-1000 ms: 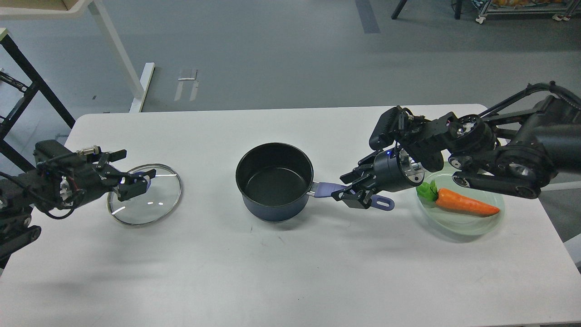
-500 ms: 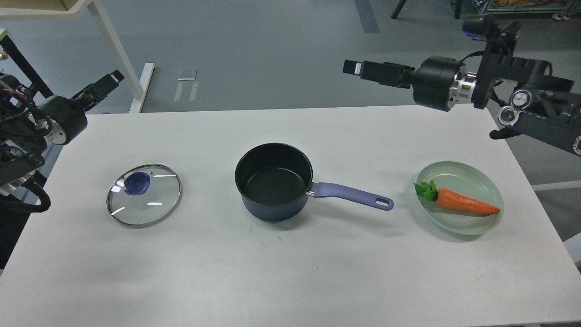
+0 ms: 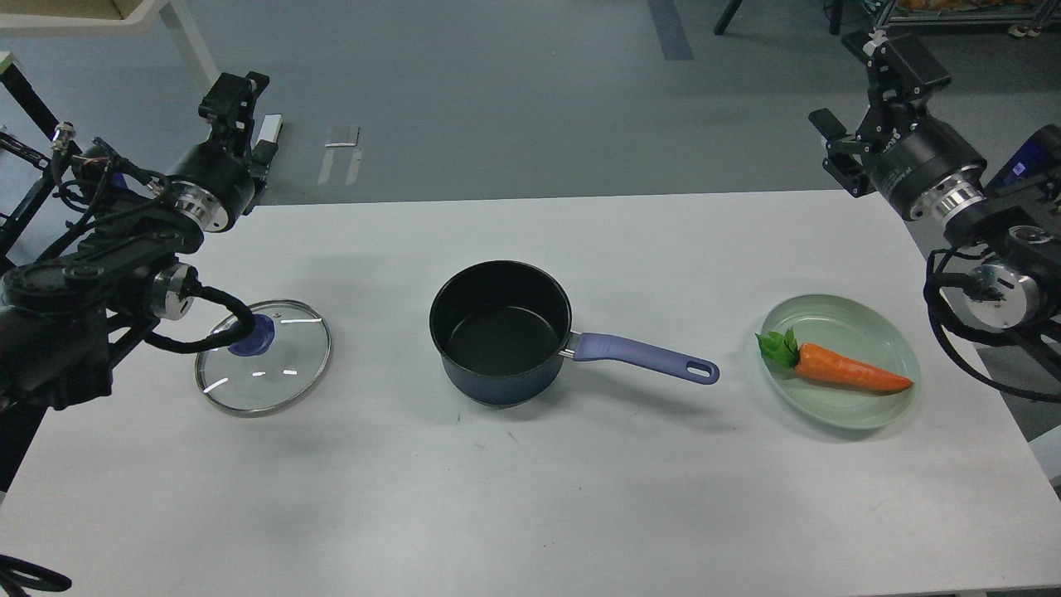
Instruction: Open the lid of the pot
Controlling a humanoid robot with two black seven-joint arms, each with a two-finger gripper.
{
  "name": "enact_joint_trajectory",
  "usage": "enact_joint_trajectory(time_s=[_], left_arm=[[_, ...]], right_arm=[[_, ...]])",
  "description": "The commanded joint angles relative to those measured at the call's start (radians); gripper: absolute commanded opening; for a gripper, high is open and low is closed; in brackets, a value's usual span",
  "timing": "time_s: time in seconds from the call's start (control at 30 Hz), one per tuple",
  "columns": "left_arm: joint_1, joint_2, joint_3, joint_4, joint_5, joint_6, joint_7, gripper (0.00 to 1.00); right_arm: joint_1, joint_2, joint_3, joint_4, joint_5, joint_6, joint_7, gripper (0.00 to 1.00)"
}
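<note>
The dark blue pot [image 3: 500, 332] stands uncovered in the middle of the white table [image 3: 530, 497], its purple handle [image 3: 642, 355] pointing right. The glass lid [image 3: 264, 356] with a blue knob [image 3: 251, 334] lies flat on the table to the pot's left. My left gripper [image 3: 244, 116] is raised high beyond the table's far left edge, well away from the lid, with its fingers apart and nothing between them. My right gripper [image 3: 862, 91] is raised beyond the far right corner, open and empty. A cable of my left arm hangs over the lid's far-left edge.
A pale green plate [image 3: 879, 336] holding a toy carrot [image 3: 845, 371] sits at the right of the table. My left arm's thick links hang over the table's left edge. A white table leg [image 3: 215, 91] stands on the floor behind.
Both arms have lifted away from the table: the left gripper let go of the lid's knob and the right gripper left the pot handle. Lid and pot stay where they were.
</note>
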Motion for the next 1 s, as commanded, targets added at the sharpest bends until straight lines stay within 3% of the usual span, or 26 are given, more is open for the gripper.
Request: enact_joint_trajectory(time_s=[0.0,0.2,0.4,0.6,0.97], left_arm=[[0.036,-0.045,-0.044,0.062,-0.103,-0.121,0.000,1.00],[0.089,-0.048,-0.141,0.062,-0.196,-0.186,0.000,1.00],[0.136,-0.055,-0.247,0.062,-0.266,-0.215,0.000,1.00],[0.167,-0.046,-0.285,0.061,-0.282,-0.290,0.000,1.00],[0.178,-0.045,-0.310,0.053,-0.291,-0.288,0.000,1.00]], right_arm=[[-0.029,0.082,0.047,-0.101,0.159,0.000,-0.001,1.00],[-0.069,0.224,0.180,-0.213,0.249,0.006,-0.009,1.00],[-0.103,0.316,0.292,-0.230,0.255,0.017,-0.017,1.00],[-0.115,0.352,0.326,-0.232,0.319,0.026,-0.035,1.00],[-0.123,0.352,0.312,-0.224,0.319,0.082,-0.032,1.00]])
